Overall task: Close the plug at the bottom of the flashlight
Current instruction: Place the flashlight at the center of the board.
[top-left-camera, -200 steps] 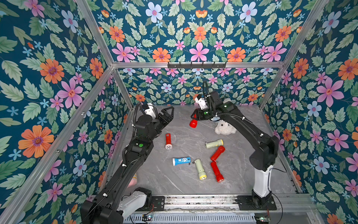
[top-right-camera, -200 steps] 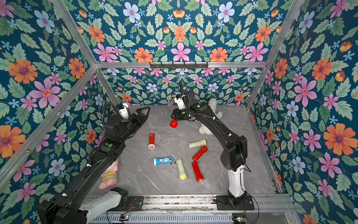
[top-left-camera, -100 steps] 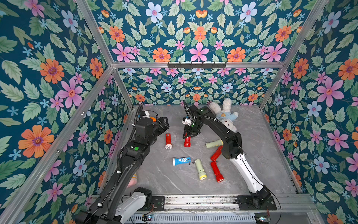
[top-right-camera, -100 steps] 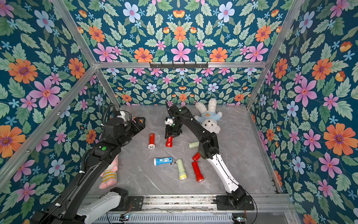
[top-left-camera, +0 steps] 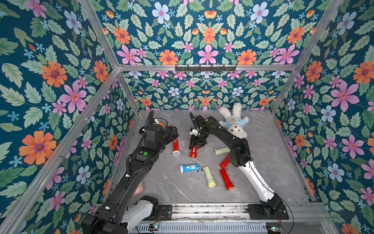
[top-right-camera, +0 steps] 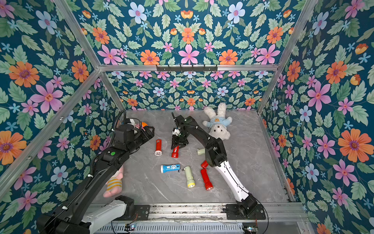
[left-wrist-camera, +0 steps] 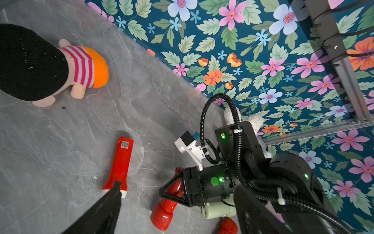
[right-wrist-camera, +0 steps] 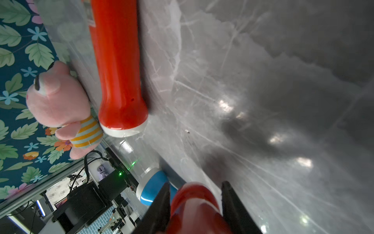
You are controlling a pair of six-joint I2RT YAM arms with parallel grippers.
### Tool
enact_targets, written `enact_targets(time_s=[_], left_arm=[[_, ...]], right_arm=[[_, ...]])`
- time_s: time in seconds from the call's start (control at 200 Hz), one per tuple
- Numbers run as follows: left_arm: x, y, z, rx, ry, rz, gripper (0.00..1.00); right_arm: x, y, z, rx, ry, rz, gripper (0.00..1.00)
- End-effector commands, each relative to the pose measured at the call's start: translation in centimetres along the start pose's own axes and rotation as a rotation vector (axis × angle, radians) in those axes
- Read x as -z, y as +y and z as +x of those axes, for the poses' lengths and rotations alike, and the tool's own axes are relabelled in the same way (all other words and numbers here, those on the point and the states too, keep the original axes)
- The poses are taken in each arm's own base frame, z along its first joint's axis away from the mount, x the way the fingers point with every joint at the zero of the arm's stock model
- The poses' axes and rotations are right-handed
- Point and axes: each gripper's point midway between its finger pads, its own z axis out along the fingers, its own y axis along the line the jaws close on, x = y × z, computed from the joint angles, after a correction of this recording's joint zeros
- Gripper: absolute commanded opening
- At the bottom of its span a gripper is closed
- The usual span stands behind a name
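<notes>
One red flashlight [top-left-camera: 193, 152], pinched in right claw [top-left-camera: 196, 145]

1. The gripped red flashlight [top-left-camera: 193, 153] has its tail end under the right gripper [top-left-camera: 196, 146] in both top views. The right wrist view's edge also cuts it off, so its plug cannot be judged.
2. The blue flashlight [right-wrist-camera: 152, 187] is partly behind one of the right fingers [right-wrist-camera: 158, 209].
3. The pale green flashlight [top-left-camera: 221, 151] and a red flashlight [top-left-camera: 225, 162] each lose an end beneath the right arm [top-left-camera: 228, 135].
4. The pink plush [top-right-camera: 113, 182] lies half under the left arm [top-right-camera: 99, 170].
5. In the left wrist view the edge cuts off the black head of the striped plush [left-wrist-camera: 85, 66]. Both left fingers show, and the edge cuts them off.
</notes>
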Motion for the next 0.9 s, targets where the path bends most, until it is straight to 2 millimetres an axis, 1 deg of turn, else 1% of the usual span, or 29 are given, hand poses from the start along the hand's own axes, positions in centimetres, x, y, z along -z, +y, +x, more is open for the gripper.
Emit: enact_targets(time_s=[0.0,0.055,0.09,0.25,0.385,0.445,0.48,0.59,0.675,0.815,0.895], left_arm=[[0.0,-0.2,-0.1,0.001,-0.003,0.011,0.89],[0.0,-0.2,-0.1,0.0,-0.003,0.011,0.89],[0.0,-0.2,-0.1,0.001,-0.003,0.01,0.9],[-0.4,-0.3,0.3,0.005,0.013,0.016,0.9],[-0.5,-0.2,0.4,0.007,0.017,0.019,0.9],[-0.5,-0.3,0.4,0.006,0.015,0.02,0.9],[-0.5,-0.2,0.5,0.006,0.017,0.021,0.9],[-0.6,-0.2,0.5,0.005,0.017,0.021,0.9],[-0.6,-0.1,0.6,0.003,0.019,0.019,0.9],[-0.8,0.0,0.9,0.001,0.027,0.022,0.9],[-0.9,0.0,1.0,0.002,0.031,0.026,0.9]], right_arm=[[-0.3,-0.6,-0.7,-0.032,-0.021,0.027,0.01],[-0.5,-0.9,-0.8,-0.037,-0.023,0.034,0.05],[-0.7,-1.1,-0.8,-0.04,-0.025,0.04,0.1],[-1.1,-1.9,-1.3,-0.055,-0.046,0.071,0.26],[-1.3,-2.1,-1.7,-0.059,-0.061,0.075,0.31],[-1.4,-2.2,-1.8,-0.064,-0.066,0.071,0.36],[-1.5,-2.2,-1.9,-0.066,-0.066,0.064,0.37],[-1.7,-1.7,-2.2,-0.063,-0.081,0.03,0.41],[-1.9,-1.4,-2.6,-0.066,-0.097,0.003,0.47],[-2.0,-0.9,-3.0,-0.057,-0.113,-0.033,0.51],[-2.0,-0.4,-3.3,-0.053,-0.125,-0.067,0.59]])
